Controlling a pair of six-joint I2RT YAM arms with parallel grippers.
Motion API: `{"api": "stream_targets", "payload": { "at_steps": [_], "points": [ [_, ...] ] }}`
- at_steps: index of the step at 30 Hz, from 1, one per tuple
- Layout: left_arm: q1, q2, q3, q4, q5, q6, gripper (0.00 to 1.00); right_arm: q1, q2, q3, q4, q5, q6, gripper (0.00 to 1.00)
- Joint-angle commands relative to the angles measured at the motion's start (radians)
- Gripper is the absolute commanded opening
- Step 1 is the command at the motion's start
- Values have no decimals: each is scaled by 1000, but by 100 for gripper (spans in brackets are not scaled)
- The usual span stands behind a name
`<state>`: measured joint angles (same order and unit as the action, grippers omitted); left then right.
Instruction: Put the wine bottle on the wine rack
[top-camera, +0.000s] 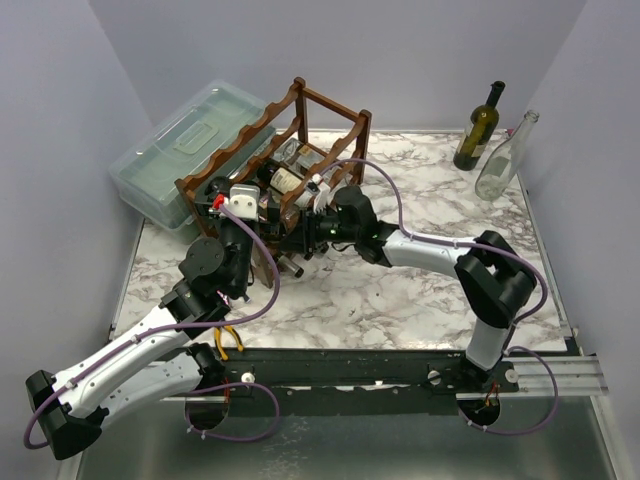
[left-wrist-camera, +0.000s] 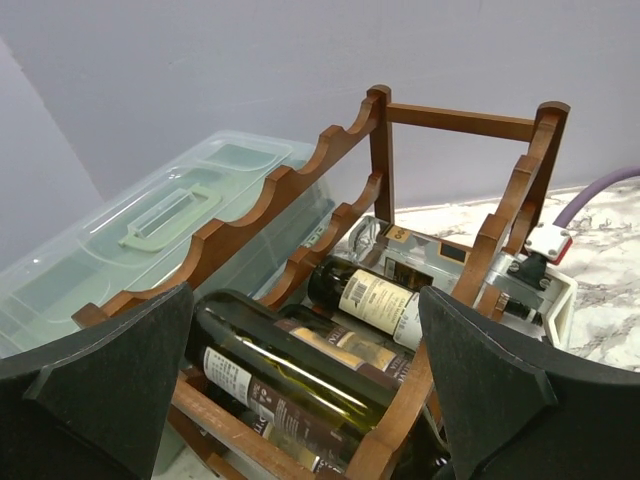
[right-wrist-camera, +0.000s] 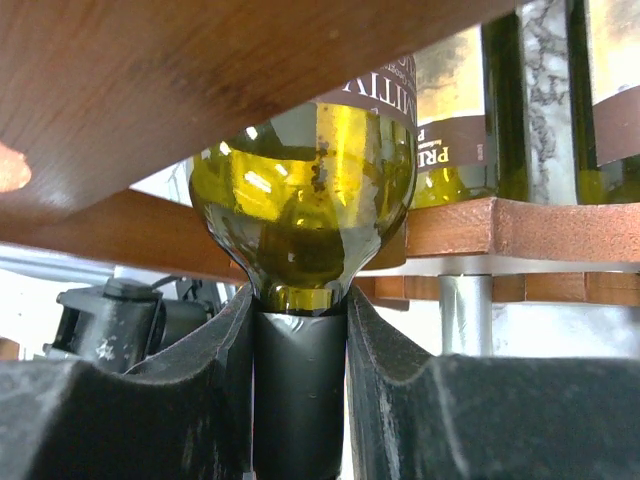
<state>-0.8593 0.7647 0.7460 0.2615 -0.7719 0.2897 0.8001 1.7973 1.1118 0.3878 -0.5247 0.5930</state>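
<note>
wine bottle (right-wrist-camera: 305, 190) looks mostly seated in wine rack (right-wrist-camera: 150, 80); right gripper (right-wrist-camera: 300, 380) clamps its neck, left gripper (left-wrist-camera: 300, 370) gapes empty; release remains.

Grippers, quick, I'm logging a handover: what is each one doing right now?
Left gripper: open, holding nothing.
Right gripper: shut on the neck of the wine bottle.

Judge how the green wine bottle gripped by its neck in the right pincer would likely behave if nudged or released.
Probably rigid and breakable: the wine bottle is glass. Its smooth, glossy neck could slip in the right pincer, shut around it. Being round, it may roll unless seated in a scallop of the wine rack.
</note>
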Motion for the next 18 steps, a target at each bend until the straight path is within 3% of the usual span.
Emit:
{"api": "stream_targets", "payload": {
  "at_steps": [1, 8, 11, 15, 18],
  "points": [
    [4, -14, 30, -2, 19, -17, 95, 0, 25, 91, 80, 54, -27, 1],
    [5, -15, 30, -1, 19, -20, 95, 1, 46, 148, -41, 50, -107, 1],
    [5, -14, 30, -2, 20, -20, 95, 1, 50, 154, -63, 34, -126, 16],
    [5, -12, 31, -2, 21, -21, 95, 0, 54, 155, -80, 28, -153, 25],
    [4, -9, 30, -2, 22, -22, 95, 1, 54, 150, -83, 36, -175, 39]
  ]
}}
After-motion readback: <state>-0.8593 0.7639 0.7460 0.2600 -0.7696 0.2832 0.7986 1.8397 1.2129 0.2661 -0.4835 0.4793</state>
